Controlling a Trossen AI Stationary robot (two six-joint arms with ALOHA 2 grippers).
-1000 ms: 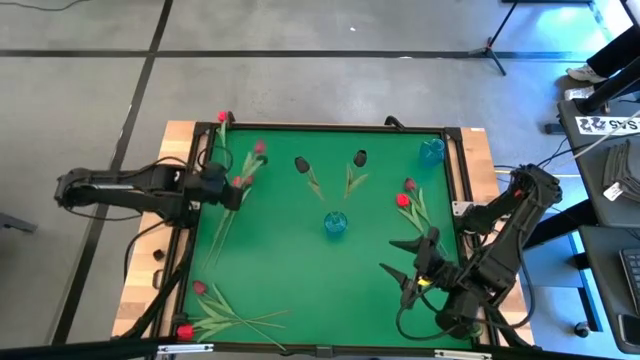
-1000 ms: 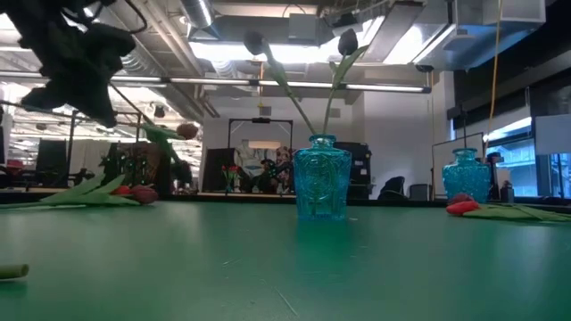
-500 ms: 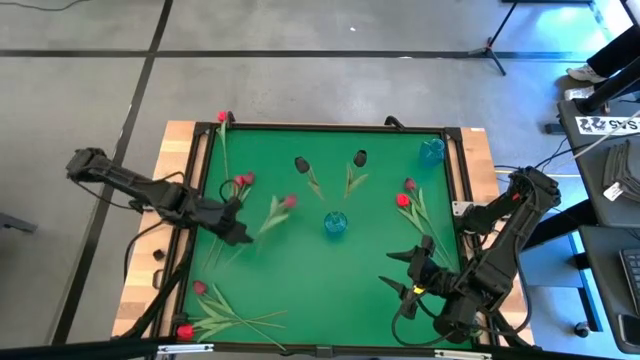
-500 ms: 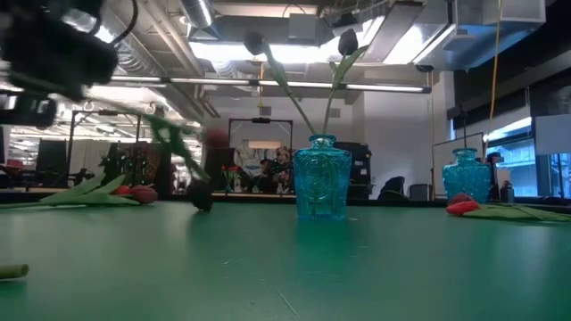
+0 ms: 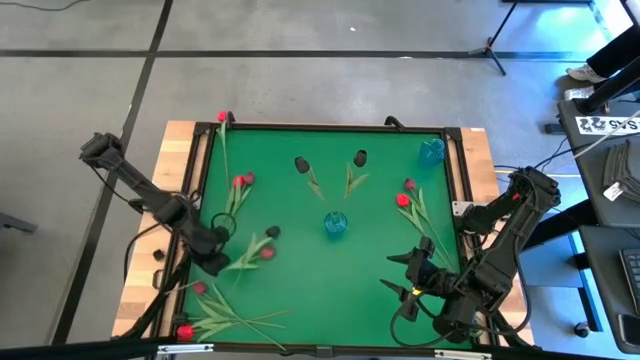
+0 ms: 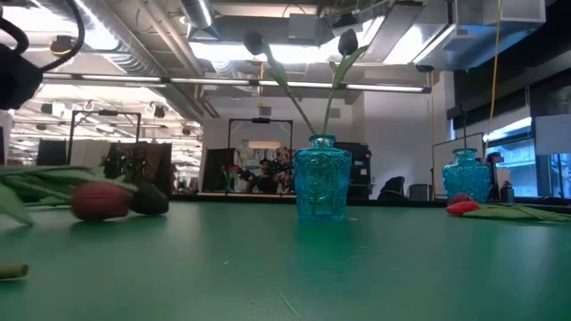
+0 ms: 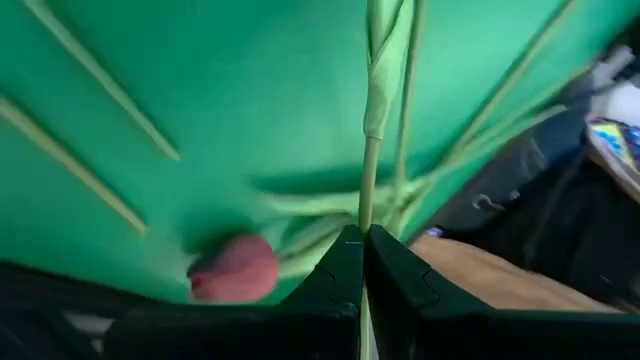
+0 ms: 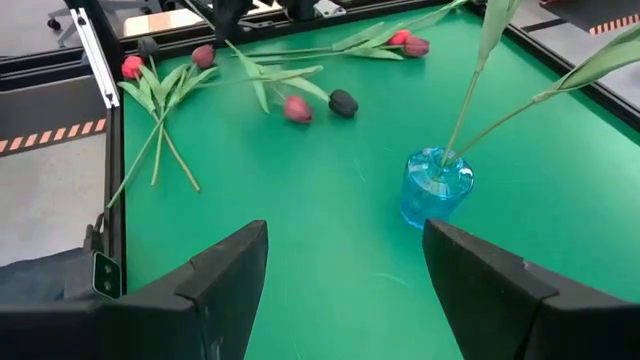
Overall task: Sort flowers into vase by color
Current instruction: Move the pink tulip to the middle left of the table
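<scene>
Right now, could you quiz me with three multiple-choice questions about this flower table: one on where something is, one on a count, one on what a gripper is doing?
1. Where does the vase with two dark tulips stand?
A. mid-table
B. far right corner
C. off the table

2. How many blue vases are on the table?
A. one
B. two
C. four

3. What is the left gripper doing?
A. open, empty
B. shut on flower stems
C. inside a vase

Answers:
1 A: the middle vase sits mid-mat, stems leaning out.
2 B: the corner vase is the only other one.
3 B: the left gripper pinches the flower stems; the right gripper waits open.
</scene>
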